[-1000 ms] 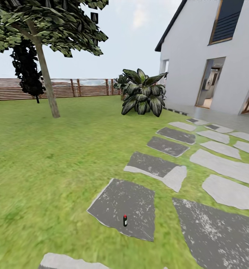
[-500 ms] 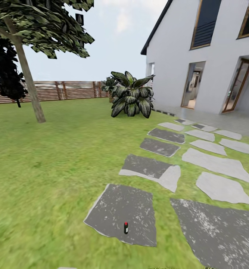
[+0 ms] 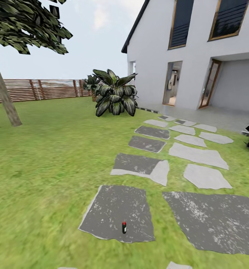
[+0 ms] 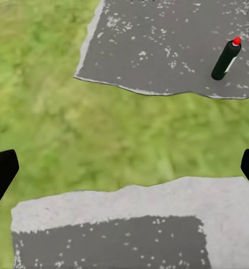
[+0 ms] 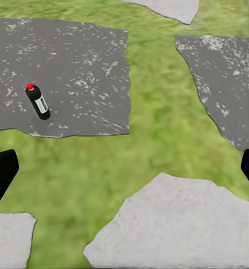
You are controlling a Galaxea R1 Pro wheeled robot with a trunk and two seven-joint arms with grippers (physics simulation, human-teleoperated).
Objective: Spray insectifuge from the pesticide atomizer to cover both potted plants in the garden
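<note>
Pesticide atomizer (image 3: 124, 227): slim dark bottle, red cap, white label, upright on speckled dark-grey stepping stone (image 3: 117, 213) in lawn (image 3: 46, 168). L gripper (image 4: 124, 174) & R gripper (image 5: 124, 174) both spread wide, empty, above grass/stone, well apart from bottle.

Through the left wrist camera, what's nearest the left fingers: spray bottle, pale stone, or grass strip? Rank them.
1. Pale stone, below the left fingers.
2. Grass strip, just beyond it.
3. Pesticide atomizer, upright on the dark stone past the grass.
</note>
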